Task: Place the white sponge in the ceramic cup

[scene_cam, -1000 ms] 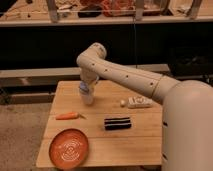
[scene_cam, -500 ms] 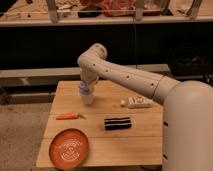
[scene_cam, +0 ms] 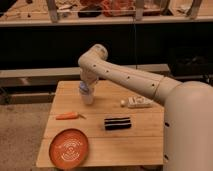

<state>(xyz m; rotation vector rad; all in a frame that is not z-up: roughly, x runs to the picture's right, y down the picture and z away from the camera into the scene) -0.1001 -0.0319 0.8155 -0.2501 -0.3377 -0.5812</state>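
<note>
The small white ceramic cup [scene_cam: 88, 98] stands upright on the wooden table [scene_cam: 140, 137], at its back left. My gripper [scene_cam: 85, 89] points down right over the cup's mouth, touching or just above it. A pale bluish-white bit shows at the gripper's tip. I cannot tell whether that is the white sponge. No sponge shows clearly elsewhere.
An orange carrot [scene_cam: 67, 116] lies left of the cup's front. An orange plate [scene_cam: 69, 147] sits at the front left corner. A dark flat bar [scene_cam: 117, 123] lies mid-table. A flat white packet [scene_cam: 139, 102] with a small white ball [scene_cam: 122, 103] lies at the right.
</note>
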